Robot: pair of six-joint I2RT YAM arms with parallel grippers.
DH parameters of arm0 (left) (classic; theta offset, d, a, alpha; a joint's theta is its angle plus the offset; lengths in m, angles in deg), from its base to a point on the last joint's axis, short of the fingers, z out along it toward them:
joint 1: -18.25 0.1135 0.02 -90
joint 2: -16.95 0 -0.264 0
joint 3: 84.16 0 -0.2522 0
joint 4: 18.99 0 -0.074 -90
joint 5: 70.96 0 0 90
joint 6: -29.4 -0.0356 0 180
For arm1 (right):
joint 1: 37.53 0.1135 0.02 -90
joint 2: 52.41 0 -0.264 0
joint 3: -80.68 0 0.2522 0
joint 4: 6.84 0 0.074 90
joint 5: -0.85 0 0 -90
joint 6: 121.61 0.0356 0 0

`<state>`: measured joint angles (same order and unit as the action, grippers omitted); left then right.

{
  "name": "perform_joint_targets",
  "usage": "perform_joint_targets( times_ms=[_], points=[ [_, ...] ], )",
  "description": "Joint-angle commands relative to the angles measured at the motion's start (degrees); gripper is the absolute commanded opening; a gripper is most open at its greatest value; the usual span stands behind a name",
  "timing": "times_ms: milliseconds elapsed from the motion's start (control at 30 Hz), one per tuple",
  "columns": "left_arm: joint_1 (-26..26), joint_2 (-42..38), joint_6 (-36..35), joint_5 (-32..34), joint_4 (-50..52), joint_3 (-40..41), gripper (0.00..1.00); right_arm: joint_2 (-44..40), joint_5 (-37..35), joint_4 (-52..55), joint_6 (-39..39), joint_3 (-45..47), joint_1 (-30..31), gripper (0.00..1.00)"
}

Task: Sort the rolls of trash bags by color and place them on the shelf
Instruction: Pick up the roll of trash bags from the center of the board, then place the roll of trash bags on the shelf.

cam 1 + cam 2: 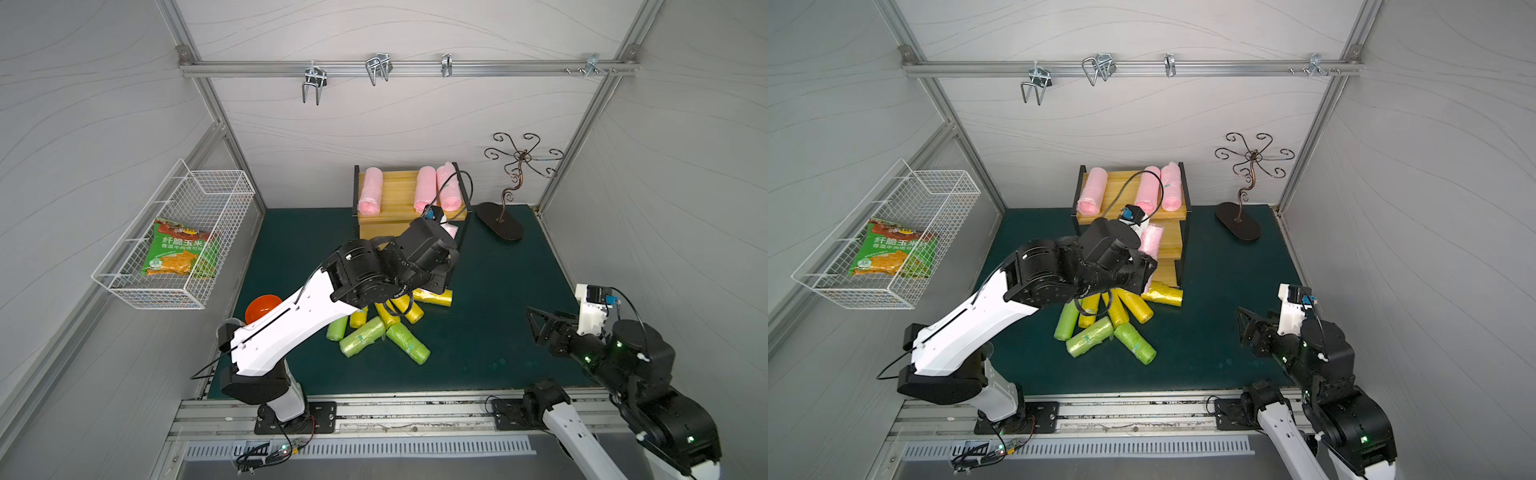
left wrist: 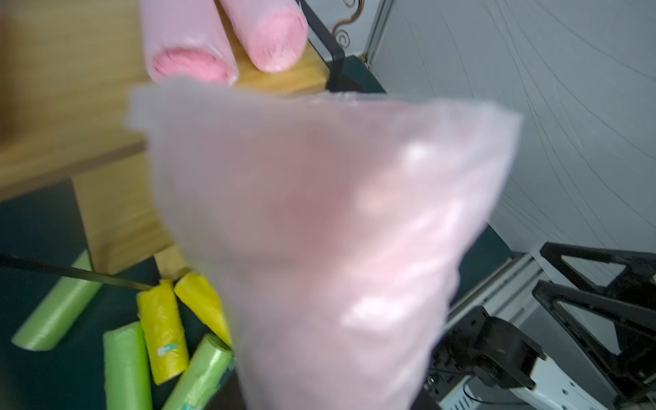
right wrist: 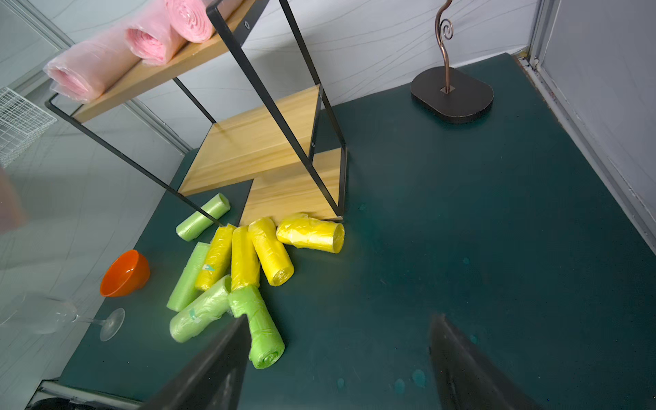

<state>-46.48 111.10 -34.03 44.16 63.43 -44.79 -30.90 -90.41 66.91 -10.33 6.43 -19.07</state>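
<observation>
The shelf [image 1: 397,187] stands at the back of the green mat, and three pink rolls [image 1: 424,189] lie on its top board. My left gripper [image 1: 1144,266] is shut on another pink roll [image 1: 1152,239], held upright in front of the middle board [image 3: 255,142]. This roll [image 2: 319,230] fills the left wrist view and hides the fingers. Several yellow rolls [image 1: 432,296] and green rolls [image 1: 361,336] lie heaped on the mat before the shelf. My right gripper [image 3: 340,355] stands open at the right, over bare mat, with nothing between its fingers.
A white wire basket [image 1: 124,286] on the left wall holds a snack bag [image 1: 178,249]. An orange bowl [image 3: 124,273] and a wine glass [image 3: 53,314] lying on its side sit at the mat's left. A curly metal stand [image 1: 500,220] is right of the shelf.
</observation>
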Motion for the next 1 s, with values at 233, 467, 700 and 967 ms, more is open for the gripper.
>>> perform_joint_targets(
  times_ms=[233,467,700,967],
  points=[
    [14.8,5.8,-12.4,0.4,-0.6,-13.5,0.00,0.1,1.3,-0.3,-0.6,3.5,0.4,0.83],
    [24.2,12.4,-10.4,-8.0,0.7,-17.5,0.00,0.5,2.3,-0.9,-1.1,4.5,0.4,0.83],
    [25.4,16.4,-10.9,-8.4,-2.1,-17.5,0.00,0.2,2.7,-0.9,-1.2,4.9,0.4,0.83],
    [27.0,17.6,-11.5,-8.4,-6.0,-19.2,0.00,0.0,3.2,-1.0,-1.4,5.1,0.6,0.84]
  ],
)
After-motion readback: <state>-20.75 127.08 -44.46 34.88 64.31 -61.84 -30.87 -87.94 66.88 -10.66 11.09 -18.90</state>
